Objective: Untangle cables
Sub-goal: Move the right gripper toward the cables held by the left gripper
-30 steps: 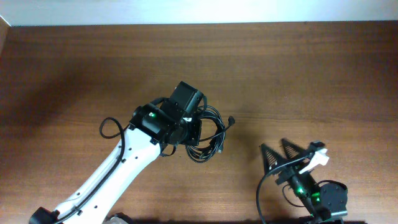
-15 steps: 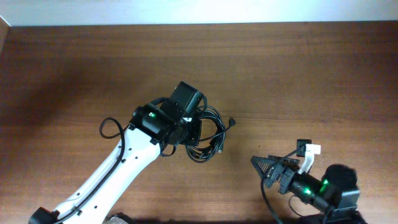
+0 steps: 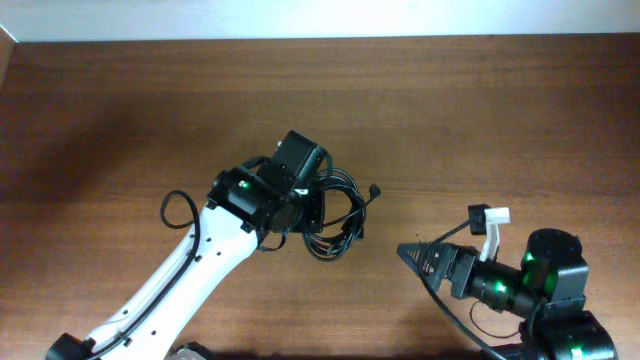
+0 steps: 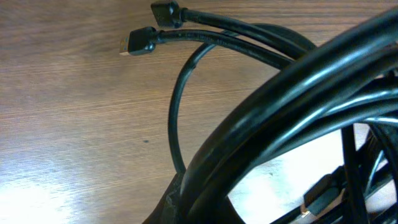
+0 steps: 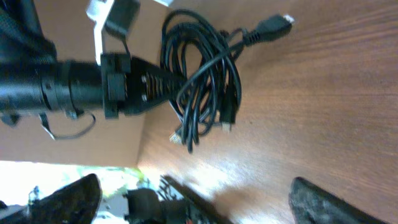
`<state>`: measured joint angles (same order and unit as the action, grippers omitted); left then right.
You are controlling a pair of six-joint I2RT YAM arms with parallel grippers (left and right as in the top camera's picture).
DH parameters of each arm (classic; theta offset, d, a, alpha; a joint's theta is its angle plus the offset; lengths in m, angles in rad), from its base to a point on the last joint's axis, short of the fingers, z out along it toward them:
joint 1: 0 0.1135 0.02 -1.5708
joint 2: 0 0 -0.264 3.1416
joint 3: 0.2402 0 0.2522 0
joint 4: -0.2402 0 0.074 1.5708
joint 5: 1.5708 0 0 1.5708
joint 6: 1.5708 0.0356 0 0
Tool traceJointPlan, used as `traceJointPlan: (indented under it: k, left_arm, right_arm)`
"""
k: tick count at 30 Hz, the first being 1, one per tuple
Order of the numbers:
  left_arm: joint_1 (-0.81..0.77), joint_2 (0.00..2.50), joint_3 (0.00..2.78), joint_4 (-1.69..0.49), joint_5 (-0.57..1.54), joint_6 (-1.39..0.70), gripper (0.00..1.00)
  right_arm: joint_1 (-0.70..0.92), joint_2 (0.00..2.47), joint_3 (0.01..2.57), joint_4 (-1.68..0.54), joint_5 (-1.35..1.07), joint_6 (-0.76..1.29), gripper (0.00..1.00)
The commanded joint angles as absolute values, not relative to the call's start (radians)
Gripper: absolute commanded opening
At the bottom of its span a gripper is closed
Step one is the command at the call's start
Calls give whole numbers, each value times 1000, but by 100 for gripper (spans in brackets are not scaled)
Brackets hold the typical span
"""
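The cables [image 3: 338, 214] are a loose black bundle held up over the middle of the wooden table by my left gripper, with one plug [image 3: 373, 190] sticking out to the right. My left gripper [image 3: 308, 213] is at the bundle's left side and is shut on several of its loops; the right wrist view shows its fingers [image 5: 163, 89] tapering into the cables [image 5: 205, 81]. In the left wrist view the cables [image 4: 292, 106] fill the frame, with two plugs [image 4: 140, 42] hanging above the wood. My right gripper [image 3: 412, 256] is open and empty, turned on its side, pointing left at the bundle from a short way off.
The table [image 3: 480, 120] is brown wood with a white wall strip along the back edge. A thick wire loop [image 3: 178, 208] hangs off my left arm. A white clip [image 3: 490, 218] sticks up from my right arm.
My right arm has swung its wrist round onto its side and now points left towards the cables. The left gripper and the bundle have barely moved.
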<state>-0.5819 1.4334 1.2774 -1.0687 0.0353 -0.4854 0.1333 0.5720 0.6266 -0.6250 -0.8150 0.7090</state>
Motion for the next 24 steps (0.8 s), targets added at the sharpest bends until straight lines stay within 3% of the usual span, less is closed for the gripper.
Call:
traceJointPlan:
  k: [1, 9, 13, 18, 20, 24]
  left_arm:
    - [-580, 1407, 1297, -1063, 149, -511, 0]
    - [-580, 1407, 1297, -1044, 232, -507, 0]
    - [-581, 1407, 1297, -1005, 325, -506, 0]
    - [-580, 1407, 1297, -978, 378, -491, 0]
    - [-580, 1407, 1297, -978, 350, -438, 0]
    - [-580, 1407, 1297, -978, 100, -433, 0]
  right_arm:
    - [171, 624, 638, -543, -827, 789, 90]
    - [284, 926, 638, -404, -809, 794, 54]
    - [284, 1061, 638, -377, -809, 794, 42]
    - [284, 1100, 638, -378, -809, 752, 5]
    - [284, 1100, 638, -402, -822, 736, 4]
    - [284, 1098, 638, -412, -923, 682, 4]
